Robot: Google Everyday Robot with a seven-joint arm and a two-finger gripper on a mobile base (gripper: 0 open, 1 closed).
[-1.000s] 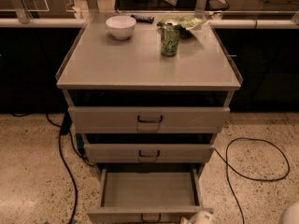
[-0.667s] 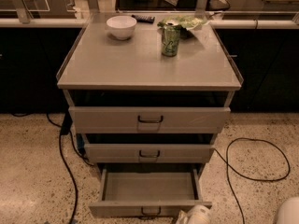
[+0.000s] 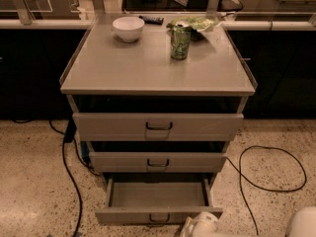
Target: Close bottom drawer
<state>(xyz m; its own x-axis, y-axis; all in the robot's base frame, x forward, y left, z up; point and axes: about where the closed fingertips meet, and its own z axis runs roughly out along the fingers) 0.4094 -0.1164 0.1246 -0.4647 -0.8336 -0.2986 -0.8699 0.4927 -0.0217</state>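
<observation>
The bottom drawer [image 3: 158,196] is the lowest of three grey-beige drawers and stands pulled out, an empty shallow tray with a low front panel and a small dark handle [image 3: 159,217]. The middle drawer [image 3: 157,162] and top drawer [image 3: 158,126] sit above it, both closed. My gripper [image 3: 200,226] is a white shape at the bottom edge, right against the right end of the bottom drawer's front panel.
On the cabinet top [image 3: 148,68] stand a white bowl [image 3: 128,28], a green can [image 3: 180,42], a green bag [image 3: 195,23] and a dark remote [image 3: 150,19]. Black cables lie on the speckled floor at left [image 3: 69,177] and right [image 3: 269,172]. A white robot part [image 3: 303,223] is at bottom right.
The bottom drawer's front panel has moved back toward the cabinet, so the tray shows shorter. My gripper has moved with it, farther up into the picture.
</observation>
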